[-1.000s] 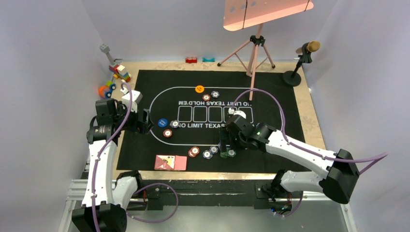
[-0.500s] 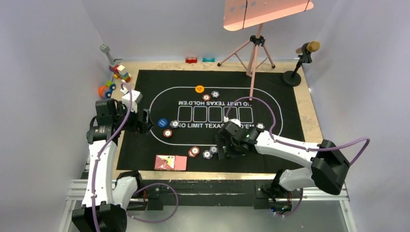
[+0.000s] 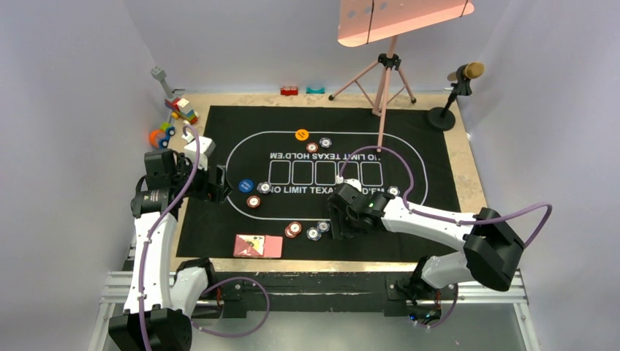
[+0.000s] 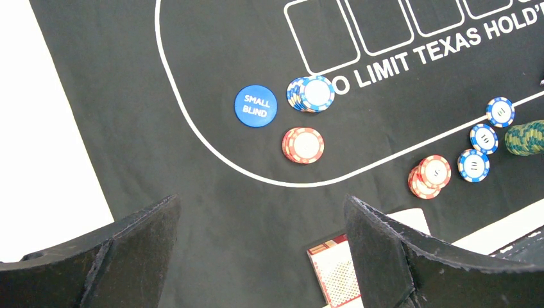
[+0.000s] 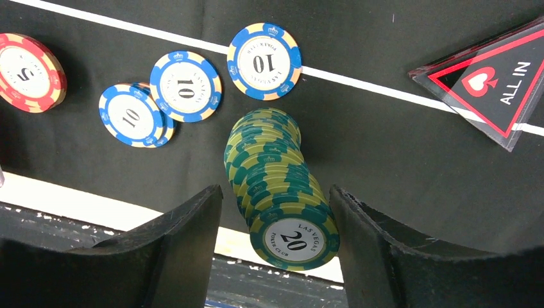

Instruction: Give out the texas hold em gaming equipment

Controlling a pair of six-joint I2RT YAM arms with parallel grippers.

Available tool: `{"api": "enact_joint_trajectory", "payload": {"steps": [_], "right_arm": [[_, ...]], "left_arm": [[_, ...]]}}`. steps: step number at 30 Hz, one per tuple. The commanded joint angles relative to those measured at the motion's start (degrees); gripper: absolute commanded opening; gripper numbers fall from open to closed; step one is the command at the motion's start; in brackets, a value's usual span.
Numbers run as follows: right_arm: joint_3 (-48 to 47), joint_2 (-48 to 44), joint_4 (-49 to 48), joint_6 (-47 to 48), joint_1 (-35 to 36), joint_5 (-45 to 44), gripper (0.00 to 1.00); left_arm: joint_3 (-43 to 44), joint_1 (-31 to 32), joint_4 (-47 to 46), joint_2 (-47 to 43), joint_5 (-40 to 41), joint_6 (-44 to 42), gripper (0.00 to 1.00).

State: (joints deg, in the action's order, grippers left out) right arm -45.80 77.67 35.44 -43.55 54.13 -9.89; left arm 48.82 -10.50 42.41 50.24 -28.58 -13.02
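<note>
A tall leaning stack of green "20" chips (image 5: 279,186) stands between the fingers of my right gripper (image 5: 276,244). The jaws are open, with a gap on the left side of the stack. In the top view this gripper (image 3: 342,225) is low over the mat's near edge. Blue "10" chips (image 5: 185,86), a red "5" chip (image 5: 25,72) and the red "ALL IN" triangle (image 5: 497,80) lie just beyond. My left gripper (image 4: 262,250) is open and empty, hovering above the mat near the pink-backed cards (image 4: 340,273). The blue "SMALL BLIND" button (image 4: 256,106) has a blue stack (image 4: 310,93) and a red stack (image 4: 303,145) beside it.
An orange button (image 3: 301,134) and two chips (image 3: 319,145) lie at the mat's far side. Colourful toy blocks (image 3: 179,110) sit at the back left. A pink tripod (image 3: 384,77) and a microphone stand (image 3: 447,110) stand at the back. The table's near edge is just past the cards (image 3: 257,246).
My right gripper has come down around the green chip stack. The left arm has not moved.
</note>
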Motion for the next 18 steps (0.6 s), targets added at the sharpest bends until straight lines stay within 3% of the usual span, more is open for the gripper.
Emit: {"api": "enact_joint_trajectory", "payload": {"steps": [1, 4, 11, 18], "right_arm": [[-2.2, 0.1, -0.9, -0.5, 0.4, -2.4, 0.64], [-2.3, 0.0, -1.0, -0.3, 0.4, -2.6, 0.57], [-2.4, -0.6, -0.8, -0.3, 0.4, -3.0, 0.29], [-3.9, -2.1, 1.0, 0.2, 0.5, -4.5, 0.16]], "left_arm": [[-0.3, -0.6, -2.0, -0.6, -1.3, -0.4, 1.0], [-0.4, -0.6, -2.0, -0.6, -1.3, -0.5, 1.0], [-0.4, -0.5, -2.0, -0.6, -1.3, -0.5, 1.0], [-0.4, -0.6, -2.0, -0.7, -1.4, -0.5, 1.0]]}}
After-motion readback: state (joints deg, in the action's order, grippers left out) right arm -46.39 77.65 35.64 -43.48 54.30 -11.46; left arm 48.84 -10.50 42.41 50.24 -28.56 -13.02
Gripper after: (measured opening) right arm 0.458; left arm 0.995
